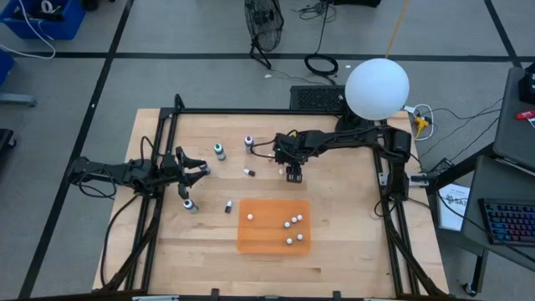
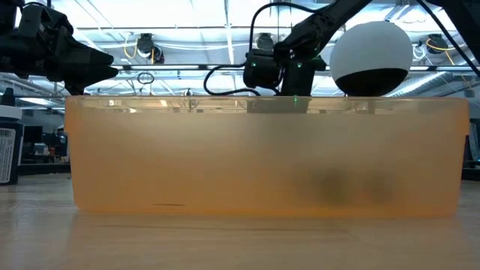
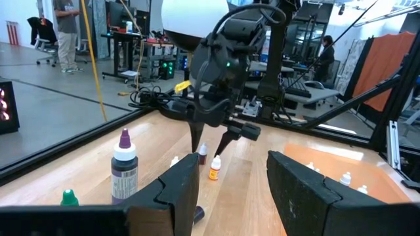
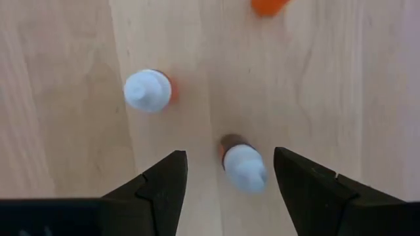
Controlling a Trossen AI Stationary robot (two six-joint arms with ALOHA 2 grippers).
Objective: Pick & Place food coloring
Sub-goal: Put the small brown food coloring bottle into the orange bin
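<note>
Two tiny white-capped dropper bottles stand upright on the wooden table under my right gripper [image 4: 228,160]: a brown-bodied one [image 4: 243,165] and an orange-bodied one [image 4: 148,90]. My right gripper [image 1: 293,176] points straight down and is open. Its fingers stand on either side of the brown bottle [image 3: 203,151], above it and apart from it. A taller purple bottle [image 3: 124,168] and a teal one [image 1: 220,150] stand farther left. My left gripper [image 1: 201,170] hovers open near the table's left side, touching nothing.
An orange tray [image 1: 259,238] sits at the table's near middle with several small white-topped pieces in it; its wall [image 2: 262,157] fills the low view. Another teal bottle [image 1: 191,205] stands and a small dark one [image 1: 227,206] lies left of the tray. A black frame edges the table.
</note>
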